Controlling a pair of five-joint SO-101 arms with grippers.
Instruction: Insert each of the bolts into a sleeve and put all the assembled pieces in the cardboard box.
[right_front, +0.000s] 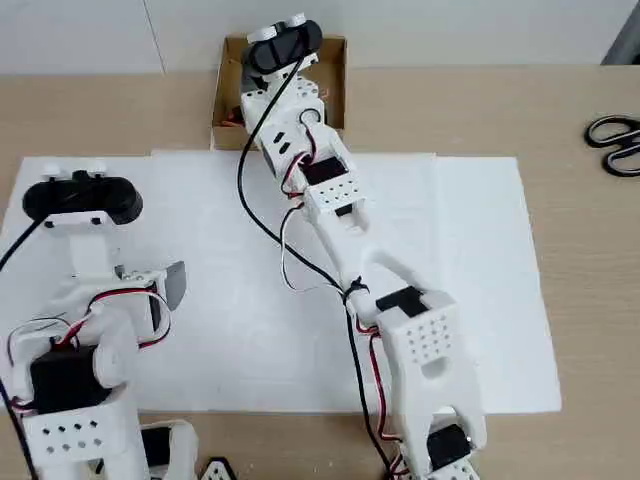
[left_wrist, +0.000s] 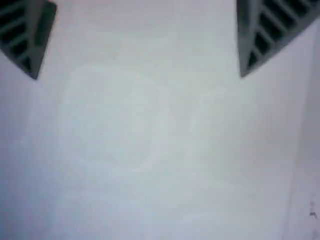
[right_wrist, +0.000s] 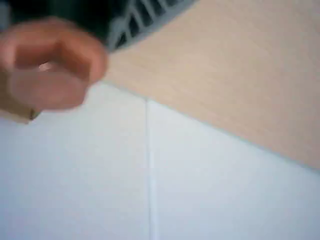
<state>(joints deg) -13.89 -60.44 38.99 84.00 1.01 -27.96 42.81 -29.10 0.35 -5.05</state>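
The right arm stands at about 5 o'clock on the white mat (right_front: 460, 250) and stretches across it toward 11 o'clock. The right claw (right_front: 258, 108) hangs inside the cardboard box (right_front: 342, 80). The box sits on the table (right_front: 500, 110) against the mat's far edge, at about 12 o'clock.

In the right wrist view a blurred orange piece (right_wrist: 50, 70) with a flat-sided, nut-like shape looms very close to the camera, right next to the dark ribbed part of the claw. A strip of brown cardboard edge touches the piece. The blur hides whether the claw is clamped on the piece or merely beside it, and how far the claw is open. It also hides whether the piece is a bolt, a sleeve or the two joined.

In the high view a small reddish spot shows in the box's 8 o'clock corner, at 9 o'clock from the claw's white body. It may be the same piece.

The left arm is folded at about 8 o'clock on the mat. The left claw (left_wrist: 137, 65) points down at the bare white sheet, spread wide with nothing between its tips.

A pair of scissors (right_front: 615, 145) lies on the table at about 2 o'clock, well apart from both arms.
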